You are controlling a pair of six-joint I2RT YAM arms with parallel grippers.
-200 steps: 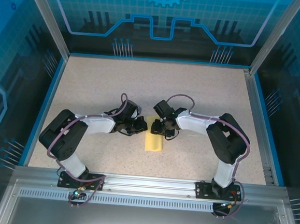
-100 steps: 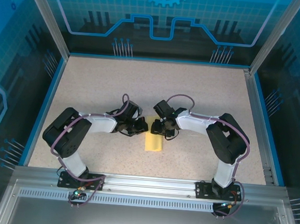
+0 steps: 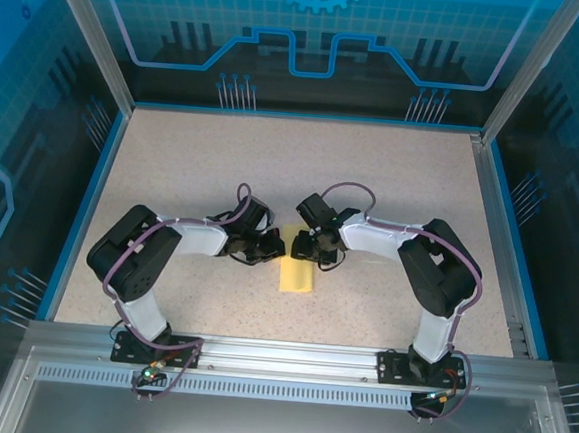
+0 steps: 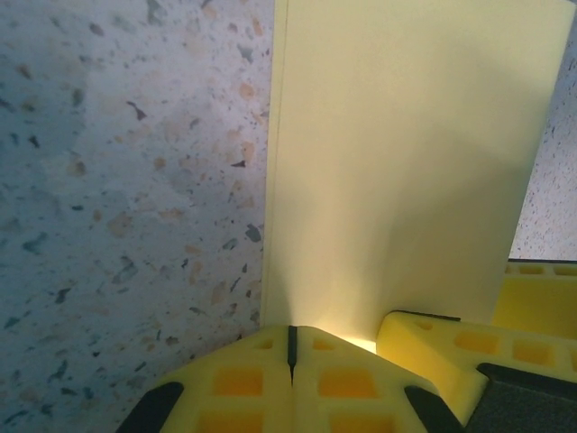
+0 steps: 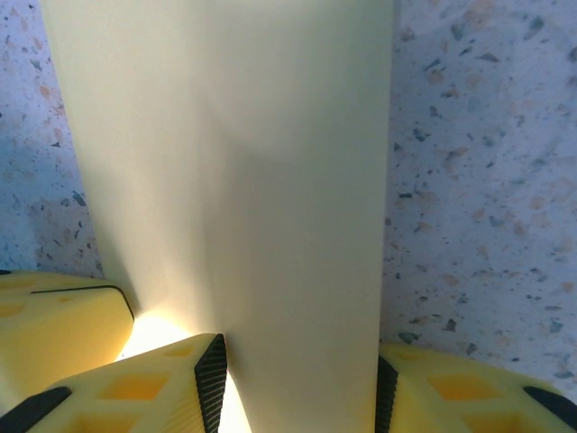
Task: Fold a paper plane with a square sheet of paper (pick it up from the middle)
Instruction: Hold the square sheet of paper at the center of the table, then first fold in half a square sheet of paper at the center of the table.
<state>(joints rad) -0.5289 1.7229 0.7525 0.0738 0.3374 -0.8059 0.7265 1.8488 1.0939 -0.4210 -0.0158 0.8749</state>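
The square sheet of paper [image 3: 297, 274] lies flat on the speckled table as a pale-yellow folded rectangle, its long side running toward the near edge. My left gripper [image 3: 274, 245] is shut, its tips [image 4: 291, 336] most likely pinching the paper's [image 4: 406, 162] left edge. My right gripper [image 3: 313, 251] stands open over the paper's middle. In the right wrist view its jaws [image 5: 297, 390] straddle the paper [image 5: 234, 180]: one finger sits on the sheet, the other at its right edge. No pointed paper plane shape is visible.
Both gripper heads nearly meet over the paper's middle. The other gripper's yellow fingers [image 4: 451, 347] [image 5: 54, 316] show in each wrist view. Blue-edged walls [image 3: 103, 162] and an aluminium rail [image 3: 289, 352] bound the table.
My left arm has shifted slightly right, its shut gripper staying at the paper. The right arm and the paper have not moved.
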